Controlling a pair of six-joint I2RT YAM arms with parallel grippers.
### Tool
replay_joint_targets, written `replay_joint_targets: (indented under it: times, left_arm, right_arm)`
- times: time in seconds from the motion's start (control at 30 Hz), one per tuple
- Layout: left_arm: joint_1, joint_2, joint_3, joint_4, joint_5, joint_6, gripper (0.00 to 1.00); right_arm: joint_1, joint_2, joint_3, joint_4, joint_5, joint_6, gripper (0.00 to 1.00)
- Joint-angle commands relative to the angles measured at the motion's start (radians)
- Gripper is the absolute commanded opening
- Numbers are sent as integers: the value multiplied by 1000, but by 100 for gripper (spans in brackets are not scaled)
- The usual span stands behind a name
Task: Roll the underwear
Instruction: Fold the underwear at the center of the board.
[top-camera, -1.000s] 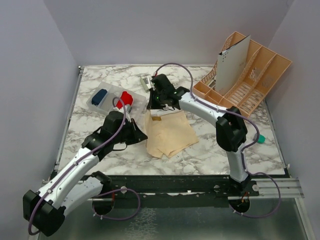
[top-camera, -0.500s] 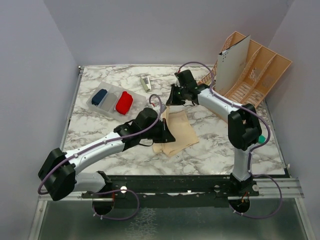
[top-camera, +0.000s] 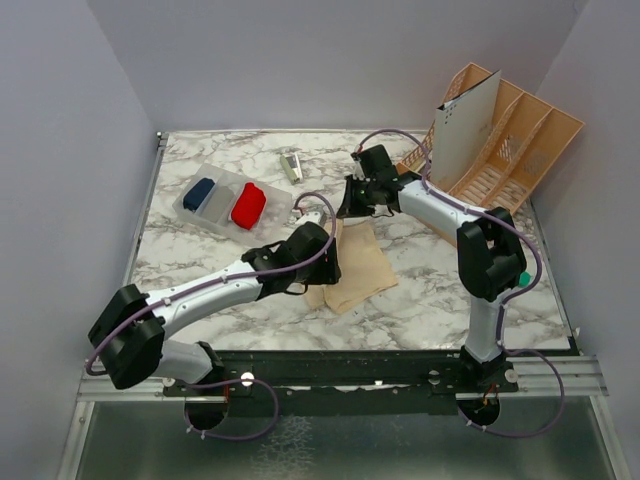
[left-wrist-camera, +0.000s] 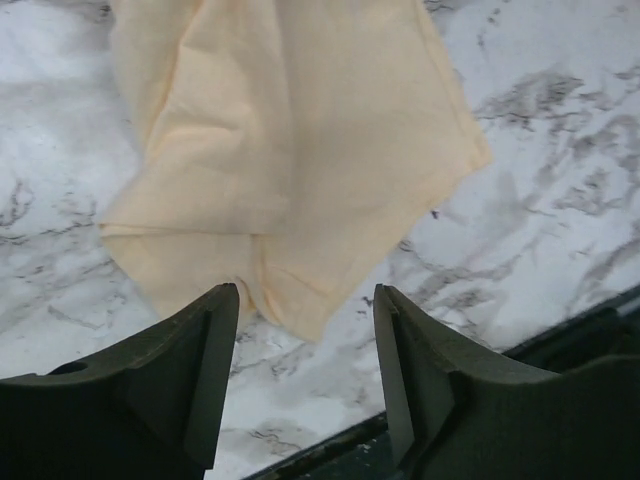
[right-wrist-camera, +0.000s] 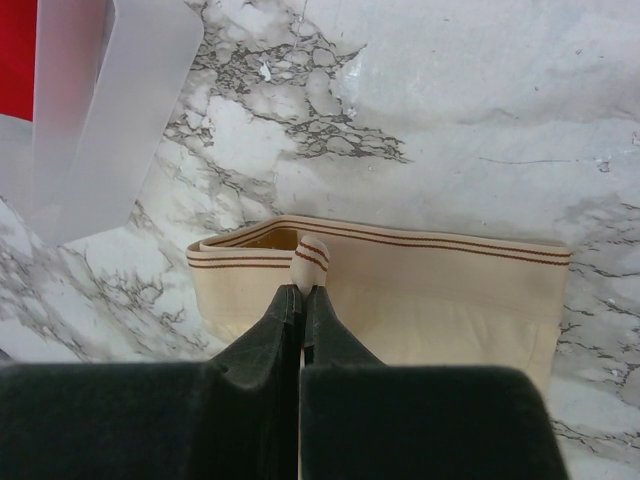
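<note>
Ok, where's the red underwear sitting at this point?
In the top view, the red underwear lies rolled in the clear tray on the far left part of the table, rightmost of three bundles, beside the grey bundle.

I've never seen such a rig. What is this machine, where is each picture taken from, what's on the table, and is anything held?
Two robot arms stand at the table's near edge, each with a two-finger gripper. The wide picture comes from a camera above and behind them; the other two come from cameras on the wrists. On the marble table lie peach underwear, a wooden organizer and a clear tray with a red bundle, a grey bundle and a blue bundle. The right gripper is shut, pinching the underwear's waistband. The left gripper stands open at the garment's other end, holding nothing.
</note>
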Motion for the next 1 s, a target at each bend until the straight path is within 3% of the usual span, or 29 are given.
replay_joint_targets:
  times: [0.0, 0.17, 0.47, 0.87, 0.97]
  left_arm:
    - [-2, 83, 16, -37, -153, 71, 63]
    - [-15, 216, 116, -40, -186, 141, 65]
    - [-86, 392, 248, -115, -262, 233, 49]
    - [-161, 526, 351, -266, -468, 227, 46]
    - [-173, 547, 362, -275, -487, 236, 40]
  right_arm:
    - [-3, -28, -18, -1, -26, -3, 0]
    - [-3, -26, -19, -7, -25, 7, 1]
    - [-3, -22, -5, -22, -16, 6, 1]
    - [-3, -31, -3, -32, 1, 2, 0]
    - [-4, -31, -5, -31, 0, 3, 1]
